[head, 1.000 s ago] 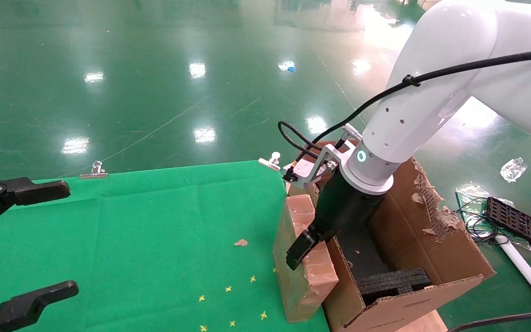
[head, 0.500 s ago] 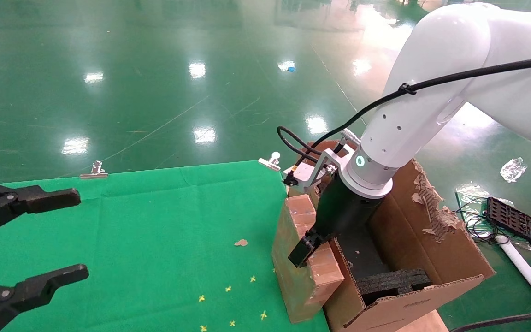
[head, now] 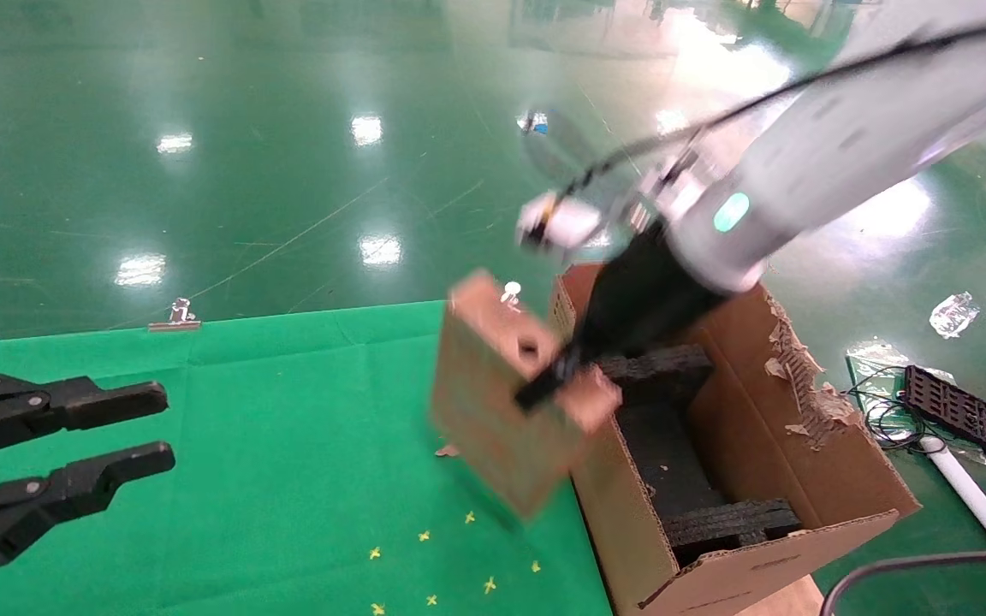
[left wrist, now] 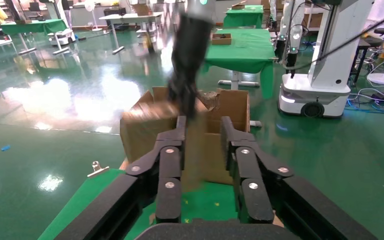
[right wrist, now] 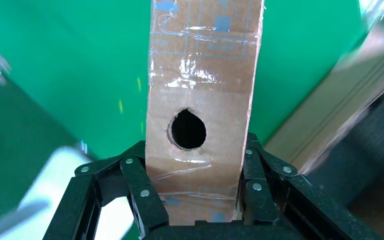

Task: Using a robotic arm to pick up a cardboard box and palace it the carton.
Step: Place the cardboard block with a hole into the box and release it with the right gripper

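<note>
The white robotic arm (head: pixel 835 145) is my right arm. Its black gripper (head: pixel 549 383) is shut on the slim cardboard box (head: pixel 493 402) and holds it tilted in the air above the green table's right edge, just left of the large carton (head: pixel 810 479). In the right wrist view the fingers (right wrist: pixel 140 190) clamp both broad faces of the box (right wrist: pixel 202 80), just below its round hole (right wrist: pixel 187 129). My left gripper (head: pixel 155 428) hovers open and empty at the table's left side. It points at the box (left wrist: pixel 147 127) and the carton (left wrist: pixel 232 107).
Black foam blocks (head: pixel 728 518) lie inside the carton, whose right flap (head: pixel 801 376) is torn. The green cloth (head: pixel 270 445) carries a cardboard scrap (head: pixel 447 450), yellow marks and a metal clip (head: pixel 174 318). A black tray (head: pixel 959 412) and cables lie on the floor at right.
My right arm has lifted the cardboard box up off the table and swung it left and away, tilting it. My left gripper's fingers have come closer together and moved slightly right.
</note>
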`<control>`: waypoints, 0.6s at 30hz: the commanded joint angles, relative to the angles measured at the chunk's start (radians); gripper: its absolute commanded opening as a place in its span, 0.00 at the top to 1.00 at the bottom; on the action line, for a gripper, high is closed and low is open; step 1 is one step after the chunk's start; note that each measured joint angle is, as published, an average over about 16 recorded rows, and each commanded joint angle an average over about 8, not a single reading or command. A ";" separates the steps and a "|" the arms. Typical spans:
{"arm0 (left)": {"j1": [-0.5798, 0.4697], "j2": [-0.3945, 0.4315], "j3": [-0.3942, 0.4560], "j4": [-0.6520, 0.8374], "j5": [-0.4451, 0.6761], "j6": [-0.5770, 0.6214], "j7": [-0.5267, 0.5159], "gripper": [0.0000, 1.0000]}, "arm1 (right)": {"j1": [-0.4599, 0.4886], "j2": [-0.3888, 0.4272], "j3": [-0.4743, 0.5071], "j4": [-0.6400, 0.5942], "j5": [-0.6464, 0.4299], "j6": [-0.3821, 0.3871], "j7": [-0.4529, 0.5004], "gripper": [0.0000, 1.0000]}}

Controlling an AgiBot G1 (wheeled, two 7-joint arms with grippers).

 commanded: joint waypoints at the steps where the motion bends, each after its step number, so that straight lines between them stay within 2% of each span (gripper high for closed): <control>1: 0.000 0.000 0.000 0.000 0.000 0.000 0.000 1.00 | 0.031 0.034 0.039 -0.017 0.034 0.011 -0.068 1.00; 5: 0.000 0.000 0.000 0.000 0.000 0.000 0.000 1.00 | 0.102 0.068 0.069 -0.114 0.027 -0.009 -0.154 1.00; 10: 0.000 0.000 0.001 0.000 0.000 0.000 0.000 1.00 | 0.165 0.110 0.068 -0.234 -0.025 -0.031 -0.207 1.00; 18: 0.000 0.000 0.001 0.000 -0.001 -0.001 0.001 1.00 | 0.171 0.169 0.018 -0.376 -0.115 -0.083 -0.241 1.00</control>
